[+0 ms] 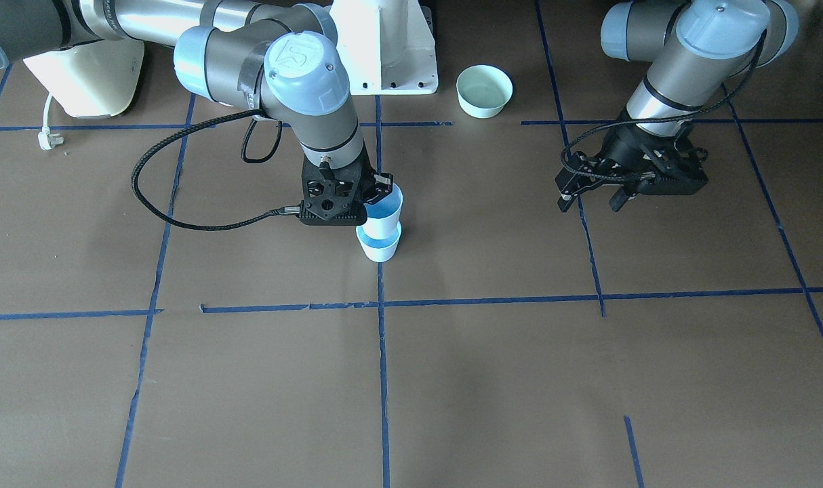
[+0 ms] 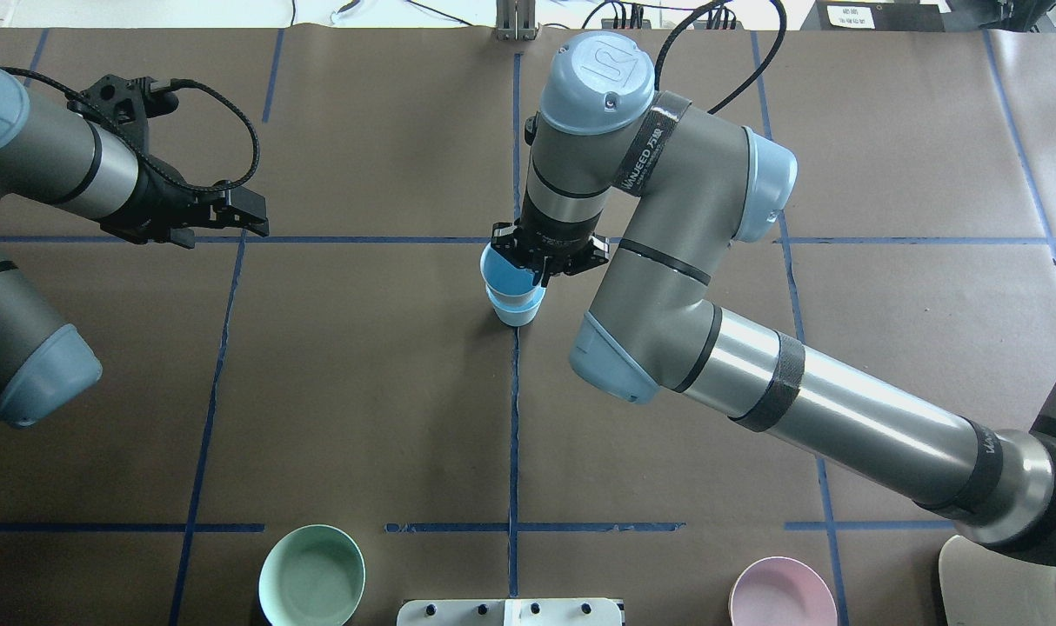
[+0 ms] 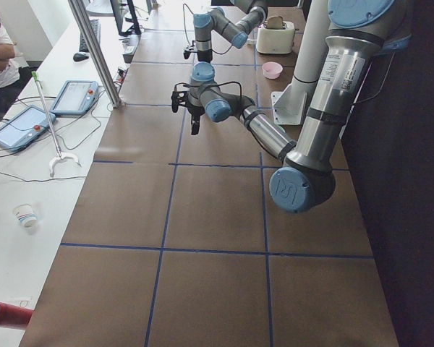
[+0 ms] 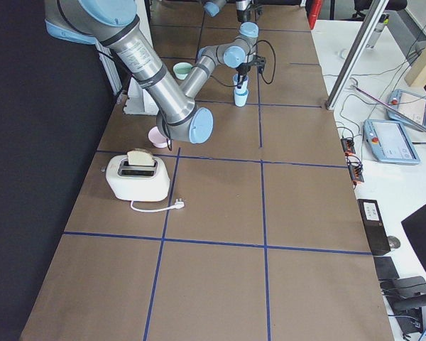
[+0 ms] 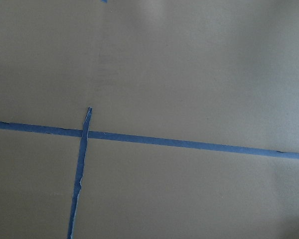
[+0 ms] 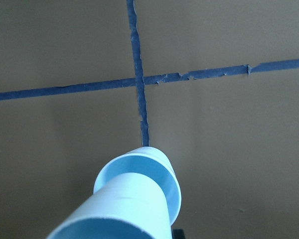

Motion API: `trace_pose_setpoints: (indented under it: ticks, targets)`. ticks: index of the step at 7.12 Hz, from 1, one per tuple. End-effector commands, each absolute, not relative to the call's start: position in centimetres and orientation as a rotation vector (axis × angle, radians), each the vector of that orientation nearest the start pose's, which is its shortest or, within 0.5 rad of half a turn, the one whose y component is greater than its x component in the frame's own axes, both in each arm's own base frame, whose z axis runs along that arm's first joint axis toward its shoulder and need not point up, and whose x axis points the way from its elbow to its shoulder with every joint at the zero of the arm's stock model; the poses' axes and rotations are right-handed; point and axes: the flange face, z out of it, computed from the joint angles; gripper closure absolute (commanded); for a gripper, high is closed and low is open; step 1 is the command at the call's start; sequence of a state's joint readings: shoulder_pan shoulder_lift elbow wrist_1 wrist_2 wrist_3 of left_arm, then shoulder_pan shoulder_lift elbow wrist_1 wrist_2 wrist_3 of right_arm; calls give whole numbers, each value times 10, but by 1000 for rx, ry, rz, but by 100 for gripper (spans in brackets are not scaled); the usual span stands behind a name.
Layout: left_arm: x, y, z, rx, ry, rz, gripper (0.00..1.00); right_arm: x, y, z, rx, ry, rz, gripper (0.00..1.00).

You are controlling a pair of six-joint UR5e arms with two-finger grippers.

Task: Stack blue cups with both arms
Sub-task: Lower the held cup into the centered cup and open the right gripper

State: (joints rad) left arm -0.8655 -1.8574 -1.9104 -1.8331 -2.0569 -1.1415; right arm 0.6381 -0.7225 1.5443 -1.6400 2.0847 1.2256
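Blue cups [image 1: 384, 220] nearly nested: my right gripper [image 1: 377, 192] pinches the top cup [image 1: 387, 207] by its rim so it sinks straight into the bottom cup [image 1: 379, 249]; left gripper [image 1: 590, 198] hangs spread, empty.

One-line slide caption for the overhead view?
Right gripper holds the upper blue cup by its rim, nested in the lower blue cup; left gripper hangs open, apart.

table [image 1: 493, 379] | holds: lower blue cup [image 1: 379, 252], mint bowl [image 1: 484, 90], pink bowl [image 2: 782, 591], toaster [image 4: 137, 181] (apparently)
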Motion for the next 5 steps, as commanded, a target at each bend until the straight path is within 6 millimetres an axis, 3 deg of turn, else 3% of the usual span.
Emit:
trace_pose_setpoints:
  ticks: [1, 3, 4, 5]
  targets:
    - [301, -489, 315, 168, 973, -185, 0, -530, -497, 155, -90, -870, 82, 100]
    - [302, -488, 314, 166, 974, -187, 0, -533, -499, 161, -98, -857, 86, 100]
    - [301, -489, 314, 169, 975, -189, 0, -533, -500, 161, -96, -857, 86, 87]
    - [302, -488, 314, 169, 974, -188, 0, -533, -499, 162, -98, -855, 89, 1]
